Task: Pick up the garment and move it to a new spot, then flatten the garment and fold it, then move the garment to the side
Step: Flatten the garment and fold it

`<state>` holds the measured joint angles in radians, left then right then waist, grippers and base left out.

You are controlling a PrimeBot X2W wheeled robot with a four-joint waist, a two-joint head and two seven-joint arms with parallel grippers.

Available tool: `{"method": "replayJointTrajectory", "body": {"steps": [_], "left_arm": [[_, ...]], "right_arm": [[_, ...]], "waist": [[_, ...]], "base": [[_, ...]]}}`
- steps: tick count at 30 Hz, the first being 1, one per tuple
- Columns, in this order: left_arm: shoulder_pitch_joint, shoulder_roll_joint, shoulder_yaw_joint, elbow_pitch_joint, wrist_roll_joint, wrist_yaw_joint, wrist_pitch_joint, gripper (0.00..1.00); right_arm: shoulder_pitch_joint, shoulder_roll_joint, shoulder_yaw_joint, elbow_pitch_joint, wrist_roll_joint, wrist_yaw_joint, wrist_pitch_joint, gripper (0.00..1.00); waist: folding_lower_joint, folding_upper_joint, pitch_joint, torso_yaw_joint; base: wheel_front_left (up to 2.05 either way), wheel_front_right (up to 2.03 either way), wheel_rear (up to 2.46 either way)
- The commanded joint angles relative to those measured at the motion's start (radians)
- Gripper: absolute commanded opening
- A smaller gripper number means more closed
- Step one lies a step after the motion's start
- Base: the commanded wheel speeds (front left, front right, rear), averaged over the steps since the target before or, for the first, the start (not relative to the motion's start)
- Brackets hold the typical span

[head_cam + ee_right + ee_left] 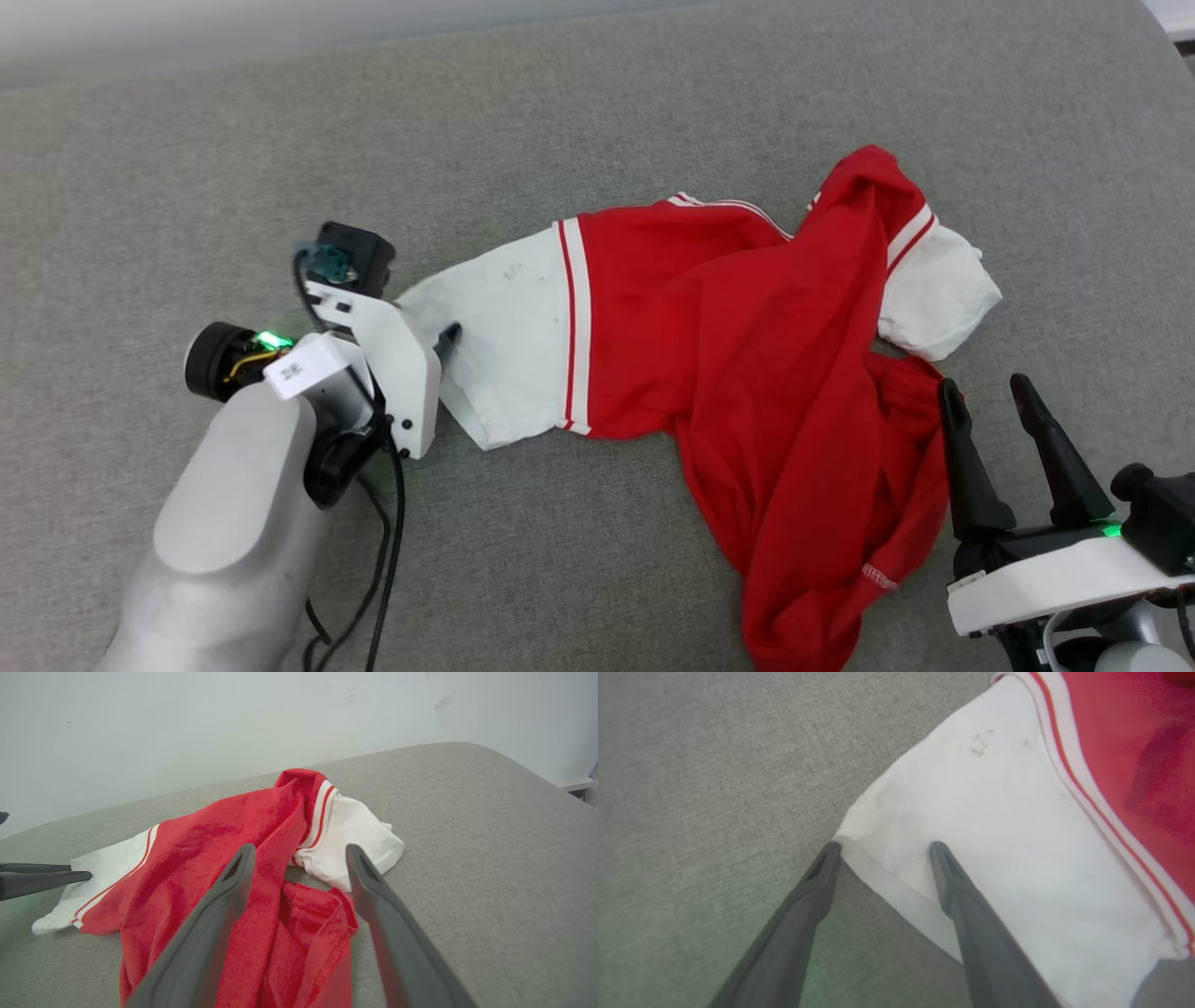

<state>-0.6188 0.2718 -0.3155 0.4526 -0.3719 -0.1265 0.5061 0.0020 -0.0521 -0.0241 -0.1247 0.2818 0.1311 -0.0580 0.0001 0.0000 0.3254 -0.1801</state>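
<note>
A broad grey woven fabric-covered surface with rounded corners carries everything, and a plain white wall rises beyond its far edge, ahead of the right pincer. The red jersey shirt with short white sleeves lies crumpled on this surface between the two pincers. Its red body is twisted into folds that trail down toward the near edge, beside the right pincer. No lettering can be made out on the cloth that faces up. The pale grey forearm of the left arm reaches in from the near side, with black cables hanging beside it. One white sleeve, fairly flat and edged with red-and-white striped trim, stretches out to the left pincer. That pincer's two dark fingers stand apart and clamp nothing. They straddle the sleeve's outer corner: one fingertip meets the corner's edge over the grey cloth and the other rests over the white fabric. The second white sleeve is bunched up just beyond the right pincer. This pincer's fingers are also spread wide and hold nothing. One tip is right at the edge of the red folds; whether it touches them cannot be told.
</note>
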Motion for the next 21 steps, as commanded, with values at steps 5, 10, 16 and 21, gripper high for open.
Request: {"method": "replayJointTrajectory", "body": {"steps": [5, 10, 16, 21], "left_arm": [[-0.005, 0.021, -0.074, 0.083, -0.011, -0.004, 0.103, 1.0], [0.001, 0.039, -0.152, 0.073, -0.033, -0.006, 0.102, 0.0], [-0.011, 0.06, -0.144, 0.045, -0.027, 0.005, 0.004, 0.0], [0.003, 0.066, -0.112, 0.005, -0.035, 0.035, -0.07, 0.0]], "right_arm": [[-0.024, 0.003, 0.0, 0.029, 0.018, -0.001, -0.028, 1.0], [-0.031, 0.003, -0.007, 0.051, 0.026, -0.001, -0.04, 1.0], [-0.044, 0.003, -0.025, 0.077, 0.028, -0.001, -0.025, 1.0], [-0.05, 0.003, -0.058, 0.097, 0.03, -0.001, 0.005, 1.0]], "waist": [[-0.0001, 0.0, 0.029, -0.022], [-0.0001, 0.0, 0.033, -0.021], [-0.0001, 0.0, 0.0, -0.005], [-0.0001, 0.0, -0.034, 0.013]], "base": [[0.0, 0.0, 0.0], [0.0, 0.0, 0.0], [0.0, 0.0, 0.0], [0.0, 0.0, 0.0]]}}
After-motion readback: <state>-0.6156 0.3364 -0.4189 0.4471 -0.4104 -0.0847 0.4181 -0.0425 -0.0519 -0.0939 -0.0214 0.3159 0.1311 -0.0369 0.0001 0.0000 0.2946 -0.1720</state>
